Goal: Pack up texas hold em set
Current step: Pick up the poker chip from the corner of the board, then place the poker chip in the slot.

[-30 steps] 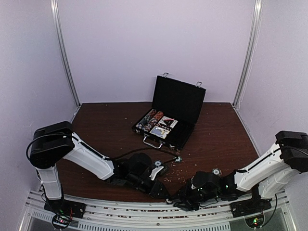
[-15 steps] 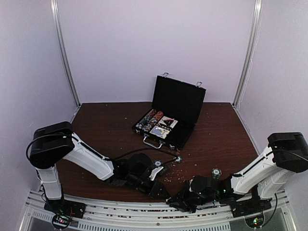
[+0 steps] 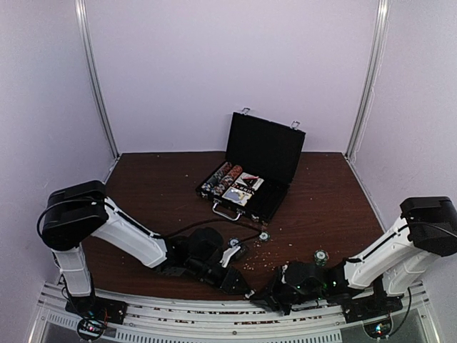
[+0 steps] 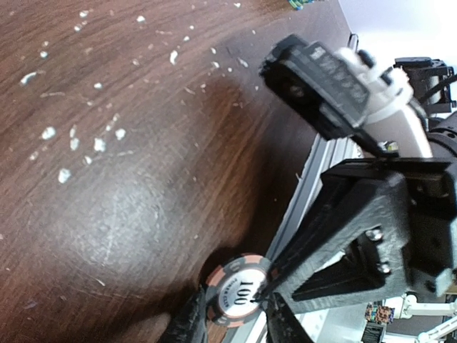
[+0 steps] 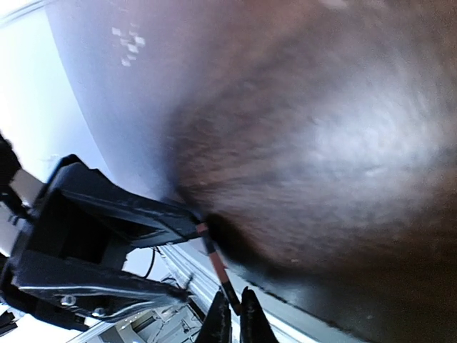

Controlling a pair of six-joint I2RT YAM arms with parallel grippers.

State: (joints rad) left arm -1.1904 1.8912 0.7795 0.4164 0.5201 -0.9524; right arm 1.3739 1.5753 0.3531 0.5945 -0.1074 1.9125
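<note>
On the dark wooden table (image 3: pixel 161 187), the left arm lies low and reaches in toward the near edge. There the left gripper (image 4: pixel 235 313) is part-closed across the width of an orange-and-white striped poker chip (image 4: pixel 238 291) marked 100, one finger on each side of its rim. The chip hangs right at the table's near edge. The right gripper (image 5: pixel 232 314) meets it from the other side, its fingers pinched almost together with the chip's thin edge running down between their tips. Pale crumbs (image 4: pixel 71 136) speckle the wood nearby. Toward the middle back stands the black case (image 3: pixel 265 146), lid upright, with rows of chips (image 3: pixel 220 179) and card decks (image 3: pixel 246 189) in its tray. A loose chip (image 3: pixel 264 236) lies in front of the case, and another (image 3: pixel 320 256) sits further right, near the right arm.
</note>
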